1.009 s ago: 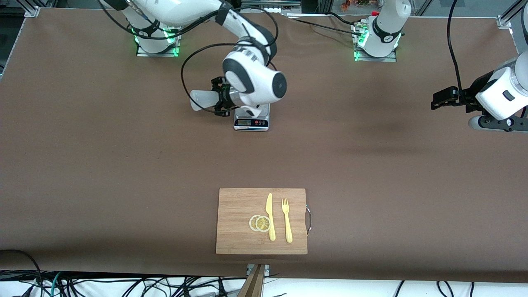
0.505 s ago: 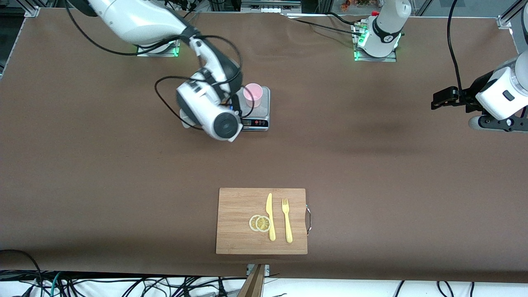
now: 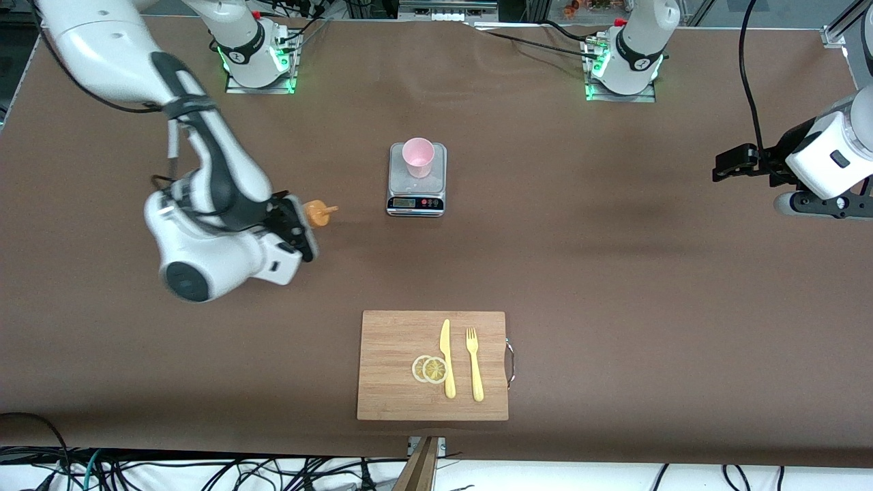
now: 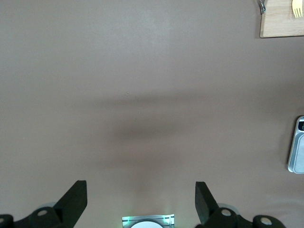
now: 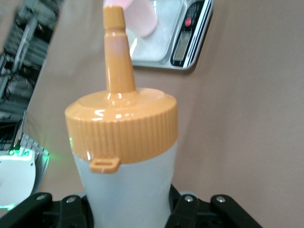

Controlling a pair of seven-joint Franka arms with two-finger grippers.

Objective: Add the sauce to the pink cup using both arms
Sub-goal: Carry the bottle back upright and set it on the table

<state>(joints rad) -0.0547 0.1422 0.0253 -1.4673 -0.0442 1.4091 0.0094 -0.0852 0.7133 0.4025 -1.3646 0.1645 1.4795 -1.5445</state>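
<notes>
My right gripper (image 3: 300, 228) is clamped on the sauce (image 3: 315, 213), squeezing the whitish body just under its orange cap; in my right wrist view the bottle (image 5: 124, 156) fills the frame with the nozzle pointing toward the scale. I hold it up over bare table, toward the right arm's end from the scale (image 3: 417, 179), with the cap sticking out past my fingers.

The pink cup (image 3: 418, 157) stands upright on the scale's platter, well apart from the bottle. The scale's display and buttons face the front camera.

My left gripper (image 3: 733, 164) waits in the air over the left arm's end of the table, fingers spread wide and holding nothing; its wrist view shows both fingers (image 4: 73, 202) apart above bare brown cloth.

Nearer the camera than the scale lies a cutting board (image 3: 389, 341) carrying a knife (image 3: 447, 358), a fork (image 3: 474, 365) and two lemon slices (image 3: 429, 369) touching the knife.
</notes>
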